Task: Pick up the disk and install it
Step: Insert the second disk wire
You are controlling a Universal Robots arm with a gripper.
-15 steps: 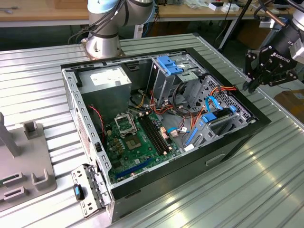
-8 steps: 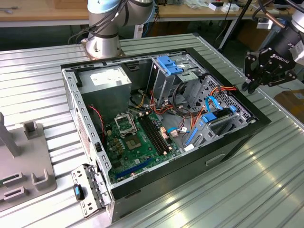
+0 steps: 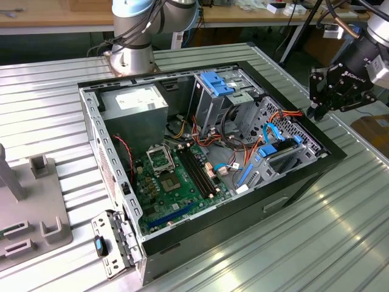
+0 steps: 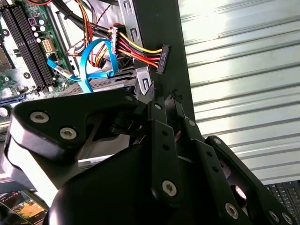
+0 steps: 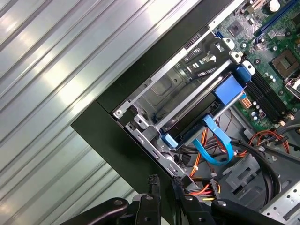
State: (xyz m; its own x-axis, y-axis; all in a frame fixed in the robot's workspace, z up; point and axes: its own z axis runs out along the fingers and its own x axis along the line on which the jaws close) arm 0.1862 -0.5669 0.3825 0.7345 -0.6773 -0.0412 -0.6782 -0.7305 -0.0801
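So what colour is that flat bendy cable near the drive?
Blue cable, best in the second wrist view.

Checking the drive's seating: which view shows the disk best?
The first wrist view: the disk lies unobstructed in its bay at the case corner, blue rails along its edges. In the exterior view the disk is small and seen edge-on. In the second wrist view the pincer covers most of it.
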